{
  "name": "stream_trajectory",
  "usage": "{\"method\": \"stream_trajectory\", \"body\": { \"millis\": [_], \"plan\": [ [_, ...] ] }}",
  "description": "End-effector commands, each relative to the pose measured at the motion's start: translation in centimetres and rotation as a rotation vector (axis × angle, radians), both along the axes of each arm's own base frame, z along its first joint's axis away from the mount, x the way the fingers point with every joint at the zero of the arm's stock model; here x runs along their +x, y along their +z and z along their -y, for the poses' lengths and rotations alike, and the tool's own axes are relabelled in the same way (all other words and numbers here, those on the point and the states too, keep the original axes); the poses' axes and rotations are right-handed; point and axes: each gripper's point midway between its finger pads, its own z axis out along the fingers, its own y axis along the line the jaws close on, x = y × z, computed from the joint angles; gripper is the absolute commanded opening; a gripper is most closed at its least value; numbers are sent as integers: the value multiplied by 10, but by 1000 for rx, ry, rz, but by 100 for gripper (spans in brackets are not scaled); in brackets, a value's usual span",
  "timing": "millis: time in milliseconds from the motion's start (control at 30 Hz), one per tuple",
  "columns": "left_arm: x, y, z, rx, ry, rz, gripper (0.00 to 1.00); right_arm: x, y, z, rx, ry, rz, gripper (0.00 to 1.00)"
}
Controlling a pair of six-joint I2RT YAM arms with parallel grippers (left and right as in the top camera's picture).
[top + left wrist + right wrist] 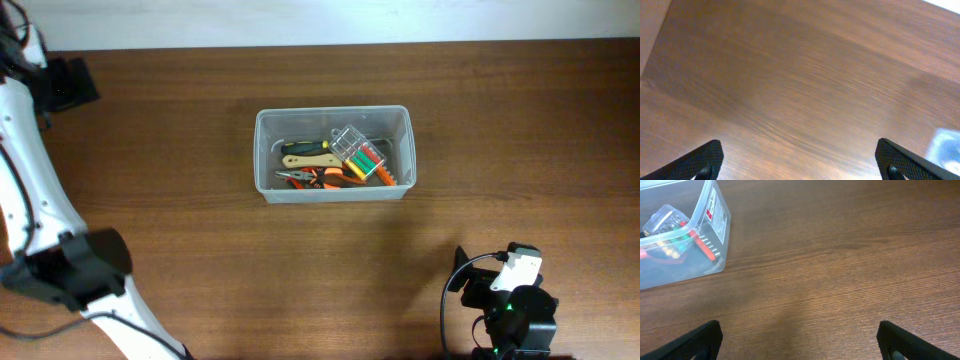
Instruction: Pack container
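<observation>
The container (262,152), a translucent whitish bin, stands at the table's middle. It holds a yellow-and-black screwdriver (307,147), orange-handled pliers (320,178) and a small clear case of coloured screwdrivers (362,155). The container's corner (716,227) and the case (662,220) show at the upper left of the right wrist view. My left gripper (800,162) is open and empty over bare wood at the far left corner (65,85). My right gripper (800,342) is open and empty near the front right (465,272), well apart from the container.
The brown wooden table (500,130) runs to a pale wall along the back edge. My left arm (35,190) stretches along the left side. My right arm's base (515,310) sits at the front right edge.
</observation>
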Motion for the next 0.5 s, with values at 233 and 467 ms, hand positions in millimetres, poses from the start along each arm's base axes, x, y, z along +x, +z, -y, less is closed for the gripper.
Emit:
{"method": "stream_trajectory", "body": {
  "millis": [233,467],
  "plan": [
    [-143,95,181,18,-415,244,99,0,-1,4,-4,-23,6,99],
    [-192,87,161,95,-348,567,99,0,-1,4,-4,-23,6,99]
  ]
}}
